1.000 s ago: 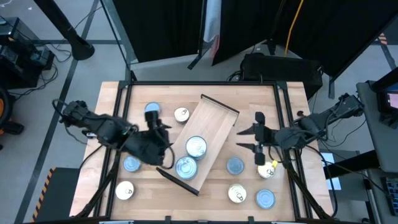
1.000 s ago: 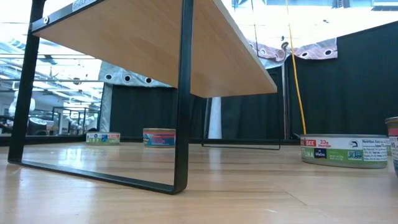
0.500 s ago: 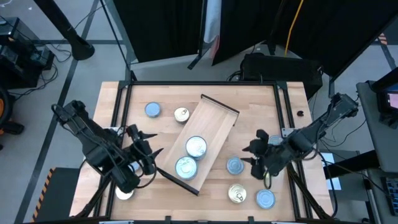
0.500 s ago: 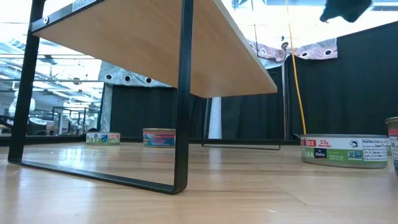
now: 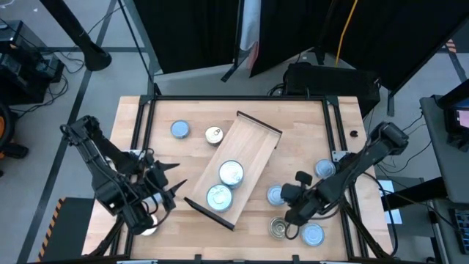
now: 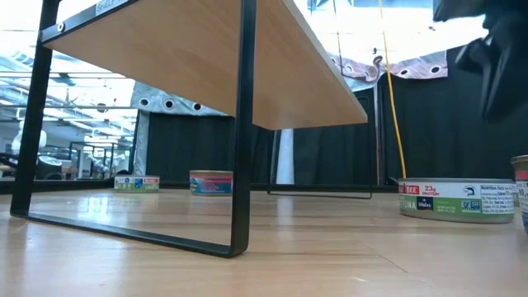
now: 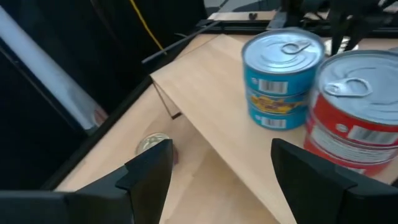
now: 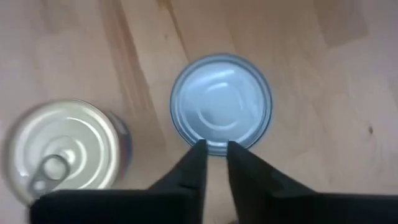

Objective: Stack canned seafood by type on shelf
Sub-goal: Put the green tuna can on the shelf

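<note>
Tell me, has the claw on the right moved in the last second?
Yes. In the high view the right gripper has swung from beside the shelf's right side toward the table's near edge, a little farther from the shelf, and now hangs by a blue-topped tin.

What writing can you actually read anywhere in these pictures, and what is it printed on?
"23g PROTEIN", "BEE" and "TUNA": on the side label of the tin at the right in the low view.
Shelf frame, top corner: white lettering, too small to read.
Two far tins: labels too small to read.
Blue can and red can on the shelf: barcodes and print, blurred.
</note>
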Robot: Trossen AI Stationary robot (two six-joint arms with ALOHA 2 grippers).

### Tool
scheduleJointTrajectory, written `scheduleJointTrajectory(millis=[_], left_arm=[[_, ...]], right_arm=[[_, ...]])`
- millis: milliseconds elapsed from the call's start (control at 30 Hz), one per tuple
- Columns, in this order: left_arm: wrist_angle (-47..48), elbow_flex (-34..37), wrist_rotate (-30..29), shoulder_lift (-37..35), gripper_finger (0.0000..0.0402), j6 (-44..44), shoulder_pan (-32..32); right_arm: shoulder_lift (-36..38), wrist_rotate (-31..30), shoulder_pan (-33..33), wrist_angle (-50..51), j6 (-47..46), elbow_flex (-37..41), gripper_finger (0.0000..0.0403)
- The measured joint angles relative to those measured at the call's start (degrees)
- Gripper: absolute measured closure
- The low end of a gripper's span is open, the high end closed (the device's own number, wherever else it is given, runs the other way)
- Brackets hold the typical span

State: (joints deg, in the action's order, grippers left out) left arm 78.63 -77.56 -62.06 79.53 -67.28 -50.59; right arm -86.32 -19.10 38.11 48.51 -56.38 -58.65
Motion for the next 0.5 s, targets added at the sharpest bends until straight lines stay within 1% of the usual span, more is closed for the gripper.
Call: scheduleJointTrajectory(millis=[67, 100, 233, 367, 500], left_arm=[[-1.54, 0.00, -0.06, 0.02, 0.0133, 0.04, -0.59], [-2.04, 0.00, -0.06, 0.02, 0.0133, 0.05, -0.80], [-3.44, 0.00, -0.06, 0.02, 0.0133, 0.06, -1.35], [-3.57, 0.00, -0.07, 0.02, 0.0133, 0.04, -1.31], [-4.68, 0.00, -0.07, 0.02, 0.0133, 0.07, -1.31]], right_arm=[[-1.53, 0.86, 0.00, -0.07, -0.70, 0.00, 0.0388], [-1.88, 1.27, 0.00, -0.09, -1.16, 0.00, 0.0395], [-2.43, 1.27, -0.49, 0.04, -3.70, 0.00, 0.0395], [-3.46, 1.33, -0.60, -0.51, -3.83, 0.00, 0.0401], [-4.50, 3.33, -0.46, -0.53, -3.89, 0.03, 0.0402]])
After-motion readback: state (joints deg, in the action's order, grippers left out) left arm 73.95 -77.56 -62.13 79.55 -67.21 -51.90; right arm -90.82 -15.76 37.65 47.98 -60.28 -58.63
